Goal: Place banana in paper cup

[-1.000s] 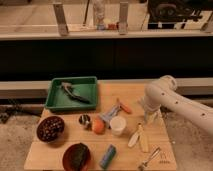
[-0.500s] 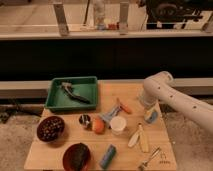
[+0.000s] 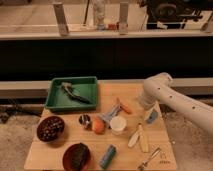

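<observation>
Your banana [image 3: 143,140] is lying on the tabletop [image 3: 47,156] near the paper cup [image 3: 118,124], not yet grasped. Your tool [image 3: 146,105] is hovering mid-right; you cannot tell its state.

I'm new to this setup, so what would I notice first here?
The big white arm reaching in from the right, its claw low over the table's right side, behind the banana. Next, the green tray at back left and the white cup mid-table beside an orange.
</observation>
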Robot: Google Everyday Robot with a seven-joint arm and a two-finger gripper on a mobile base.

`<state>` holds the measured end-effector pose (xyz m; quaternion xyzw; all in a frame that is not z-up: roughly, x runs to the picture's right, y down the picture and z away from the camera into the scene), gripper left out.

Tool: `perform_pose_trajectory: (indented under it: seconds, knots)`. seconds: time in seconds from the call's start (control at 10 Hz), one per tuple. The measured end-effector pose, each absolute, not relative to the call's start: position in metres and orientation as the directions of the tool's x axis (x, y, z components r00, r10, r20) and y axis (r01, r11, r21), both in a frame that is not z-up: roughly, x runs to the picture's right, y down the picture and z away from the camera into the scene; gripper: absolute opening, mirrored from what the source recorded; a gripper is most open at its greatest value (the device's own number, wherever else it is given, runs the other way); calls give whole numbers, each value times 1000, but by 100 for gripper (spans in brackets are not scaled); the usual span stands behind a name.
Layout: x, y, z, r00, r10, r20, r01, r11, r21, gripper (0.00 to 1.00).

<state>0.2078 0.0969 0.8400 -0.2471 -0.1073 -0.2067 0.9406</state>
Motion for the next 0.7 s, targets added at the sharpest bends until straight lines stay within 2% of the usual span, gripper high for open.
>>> perform_pose_trajectory:
  seconds: [0.7]
  knots:
    - [199, 96, 862, 883, -325, 339, 451, 789, -417, 80]
